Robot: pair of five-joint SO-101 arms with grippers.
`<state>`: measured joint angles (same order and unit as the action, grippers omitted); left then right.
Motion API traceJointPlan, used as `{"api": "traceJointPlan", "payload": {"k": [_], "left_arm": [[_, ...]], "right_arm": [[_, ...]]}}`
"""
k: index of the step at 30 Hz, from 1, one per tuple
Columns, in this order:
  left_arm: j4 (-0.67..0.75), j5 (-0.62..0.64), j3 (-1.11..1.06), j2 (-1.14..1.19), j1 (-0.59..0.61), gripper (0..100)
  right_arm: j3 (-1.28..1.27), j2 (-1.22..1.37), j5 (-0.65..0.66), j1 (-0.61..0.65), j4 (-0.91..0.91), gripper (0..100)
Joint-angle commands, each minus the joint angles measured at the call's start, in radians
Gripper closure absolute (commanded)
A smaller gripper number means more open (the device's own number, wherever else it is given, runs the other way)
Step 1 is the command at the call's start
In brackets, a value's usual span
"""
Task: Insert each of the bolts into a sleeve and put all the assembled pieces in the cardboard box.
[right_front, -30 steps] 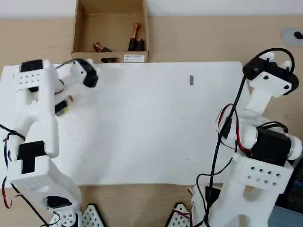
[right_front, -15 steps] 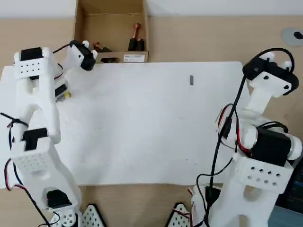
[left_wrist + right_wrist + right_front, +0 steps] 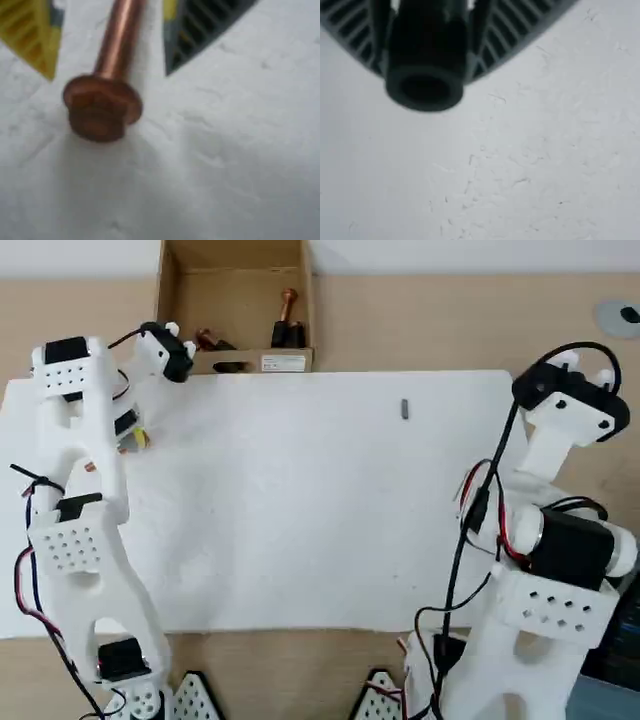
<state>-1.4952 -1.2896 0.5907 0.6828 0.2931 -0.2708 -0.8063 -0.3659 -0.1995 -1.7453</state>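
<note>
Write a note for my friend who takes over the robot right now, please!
Left gripper: open around a copper bolt, over the white mat, near the cardboard box.
Right gripper: shut on a black sleeve, over the mat.
Done: three assembled pieces lie in the box.
Left: push this bolt into this sleeve, then box it.

White arms (image 3: 75,470), black motors (image 3: 570,545), red-black cables (image 3: 478,502).
</note>
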Motion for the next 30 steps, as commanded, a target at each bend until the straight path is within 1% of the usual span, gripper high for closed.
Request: {"api": "traceJointPlan", "payload": {"k": [1, 4, 15, 17, 20, 27, 28, 30], "left_arm": [[0.005, -0.002, 0.051, -0.012, 0.011, 84], [0.005, -0.002, 0.049, -0.007, 0.008, 84], [0.014, -0.002, 0.061, 0.12, 0.002, 85], [0.014, -0.002, 0.061, 0.124, -0.011, 90], [0.011, 0.003, 0.061, 0.125, -0.026, 99], [0.005, 0.006, 0.063, 0.114, -0.031, 100], [-0.003, 0.008, 0.074, 0.107, -0.029, 100], [-0.063, 0.02, 0.12, 0.074, -0.026, 100]], "right_arm": [[0.002, -0.01, 0.002, -0.005, 0.021, 98.9], [0.002, -0.01, 0.002, -0.005, 0.021, 98.9], [0.002, -0.01, 0.0, -0.005, 0.021, 98.9], [0.002, -0.01, 0.0, -0.005, 0.021, 98.9], [0.002, -0.01, 0.0, -0.005, 0.021, 98.9], [0.004, -0.015, 0.0, -0.005, 0.021, 98.9], [0.005, -0.015, 0.0, -0.005, 0.021, 98.9], [0.01, -0.016, 0.002, -0.005, 0.021, 98.9]]}}
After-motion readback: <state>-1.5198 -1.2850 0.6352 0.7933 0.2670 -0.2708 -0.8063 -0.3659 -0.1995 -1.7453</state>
